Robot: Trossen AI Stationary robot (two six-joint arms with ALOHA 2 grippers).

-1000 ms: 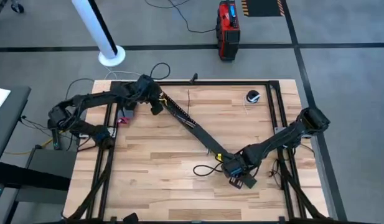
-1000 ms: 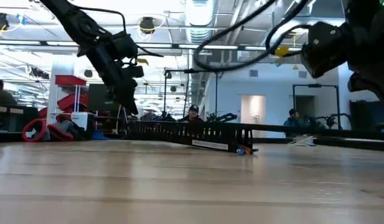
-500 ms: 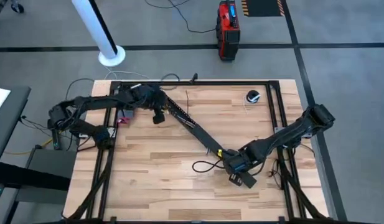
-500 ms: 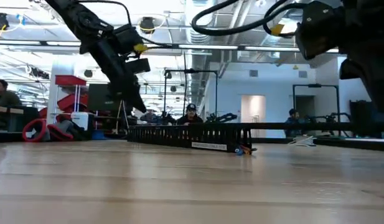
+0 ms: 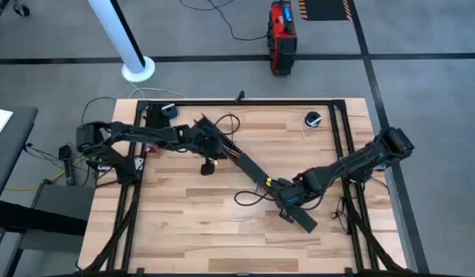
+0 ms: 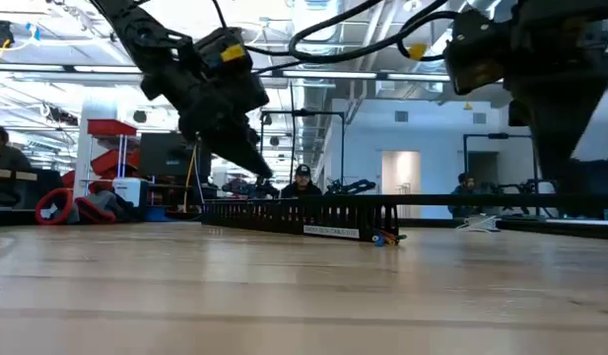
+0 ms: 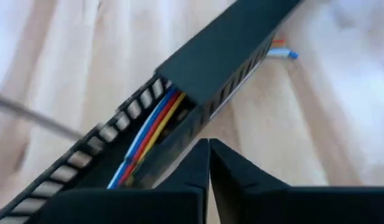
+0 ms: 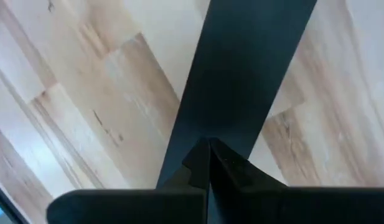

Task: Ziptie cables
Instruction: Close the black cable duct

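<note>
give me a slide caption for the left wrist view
Left pincer, shut, hovers over the slotted black channel holding blue, red and yellow cables.

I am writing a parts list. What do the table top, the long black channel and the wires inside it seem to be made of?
Table top: wood, pale planks with visible grain, light sheen. Black channel: probably moulded plastic, matt, with comb-like slots along its side. Wires: thin conductors in smooth blue, red and yellow coating, likely plastic insulation; the core cannot be seen.

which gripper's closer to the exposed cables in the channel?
Left. The left gripper hovers beside the channel's open stretch, where the cables show. The right gripper is at the channel's other end, over a flat black strip.
</note>
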